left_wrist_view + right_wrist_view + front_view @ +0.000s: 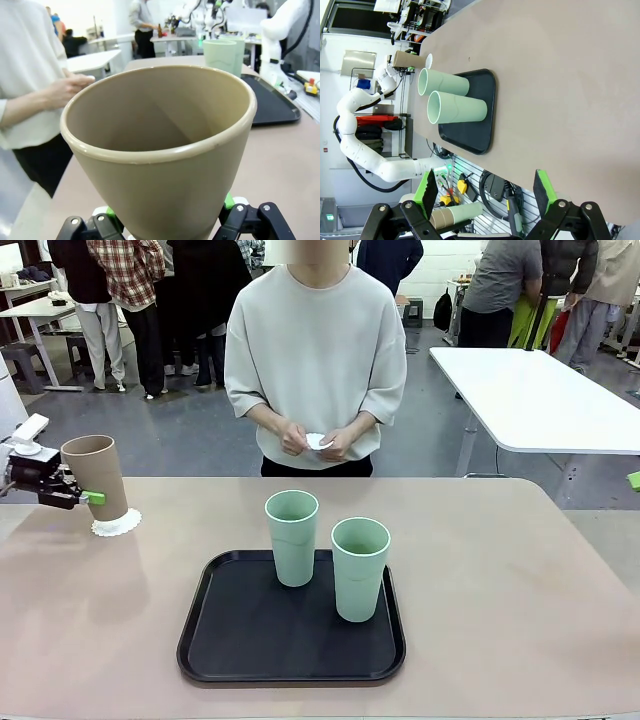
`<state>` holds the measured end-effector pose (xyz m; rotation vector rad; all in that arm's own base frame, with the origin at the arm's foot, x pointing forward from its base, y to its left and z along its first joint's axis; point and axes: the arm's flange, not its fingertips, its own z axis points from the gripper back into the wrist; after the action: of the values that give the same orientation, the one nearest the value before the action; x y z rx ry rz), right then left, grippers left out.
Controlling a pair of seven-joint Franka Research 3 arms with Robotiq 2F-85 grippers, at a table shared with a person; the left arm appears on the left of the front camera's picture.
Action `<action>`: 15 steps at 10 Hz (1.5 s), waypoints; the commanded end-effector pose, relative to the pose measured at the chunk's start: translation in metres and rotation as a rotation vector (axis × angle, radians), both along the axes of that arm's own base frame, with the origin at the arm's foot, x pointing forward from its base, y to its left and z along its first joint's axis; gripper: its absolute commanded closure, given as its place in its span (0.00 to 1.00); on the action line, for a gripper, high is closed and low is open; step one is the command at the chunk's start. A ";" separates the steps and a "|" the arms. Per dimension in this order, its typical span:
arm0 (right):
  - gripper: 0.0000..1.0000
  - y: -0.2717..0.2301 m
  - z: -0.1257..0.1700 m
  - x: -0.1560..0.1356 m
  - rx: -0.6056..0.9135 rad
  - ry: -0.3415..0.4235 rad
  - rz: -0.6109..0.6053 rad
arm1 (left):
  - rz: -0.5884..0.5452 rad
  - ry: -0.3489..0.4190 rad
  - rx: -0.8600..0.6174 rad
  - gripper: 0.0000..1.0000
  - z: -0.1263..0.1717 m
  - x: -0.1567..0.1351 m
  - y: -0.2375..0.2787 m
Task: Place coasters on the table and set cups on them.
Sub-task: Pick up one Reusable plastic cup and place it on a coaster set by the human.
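My left gripper (75,495) is shut on the tan-brown cup (95,475) at the table's (520,590) far left. The cup leans slightly and its base is just above a lacy white coaster (117,524). In the left wrist view the cup's open mouth (160,145) looms just above the gripper (170,225). Two pale green cups (292,537) (359,568) stand upright on the black tray (240,640). The person's hands hold white coasters (318,441) at the far edge. My right gripper (487,187) stands open over bare table (560,75), far from the cups (445,82) (457,109).
One green pad (634,480) of the right gripper peeks in at the front view's right edge. A white table (540,400) stands behind on the right, with people farther back. Bare tabletop lies to the right and left of the tray (475,120).
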<state>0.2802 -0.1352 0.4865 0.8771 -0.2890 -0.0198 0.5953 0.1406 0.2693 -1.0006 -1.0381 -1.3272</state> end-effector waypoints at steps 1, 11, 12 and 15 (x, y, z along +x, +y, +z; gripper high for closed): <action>0.00 0.000 -0.001 0.000 0.016 -0.002 0.004 | 0.027 -0.036 -0.063 0.17 -0.010 0.014 0.006; 0.00 0.000 -0.001 0.000 0.016 -0.002 0.004 | -0.022 0.018 -0.031 0.17 -0.031 0.012 0.010; 0.00 0.000 -0.001 0.000 0.016 -0.002 0.004 | -0.027 0.016 -0.016 0.17 -0.031 0.009 0.011; 0.00 0.000 -0.001 0.000 0.016 -0.002 0.004 | -0.043 0.015 -0.006 0.00 -0.034 0.012 0.016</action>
<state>0.2802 -0.1352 0.4865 0.8771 -0.2890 -0.0198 0.6074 0.1518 0.2333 -1.0334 -1.0190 -1.3199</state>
